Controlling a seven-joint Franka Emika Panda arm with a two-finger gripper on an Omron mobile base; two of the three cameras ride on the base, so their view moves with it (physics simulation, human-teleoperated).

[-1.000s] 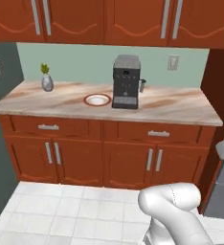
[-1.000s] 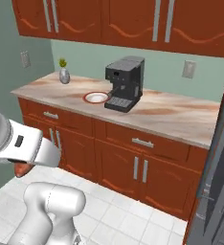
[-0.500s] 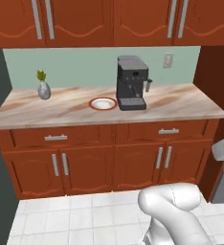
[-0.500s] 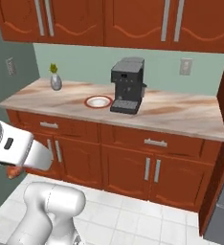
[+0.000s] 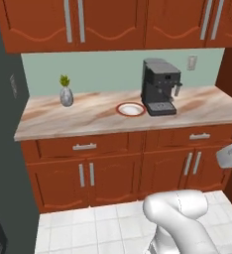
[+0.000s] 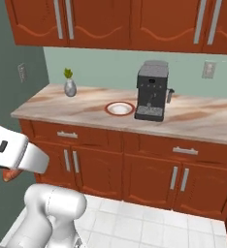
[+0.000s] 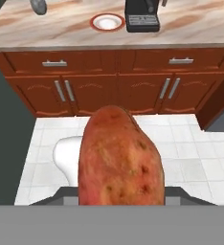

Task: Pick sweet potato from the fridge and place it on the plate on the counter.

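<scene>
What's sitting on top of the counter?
On the counter I see a white plate with nothing on it, a dark coffee machine right beside it, and a little grey vase with a green sprig. The counter behind the machine is hidden.

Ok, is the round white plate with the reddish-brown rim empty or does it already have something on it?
Empty. The white plate with the reddish-brown rim shows a bare centre on the marbled counter; the reddish-orange sweet potato is off it.

Base swung left; counter (image 5: pixel 88 119) and plate (image 5: pixel 131 109) now more centred, square-on
</scene>
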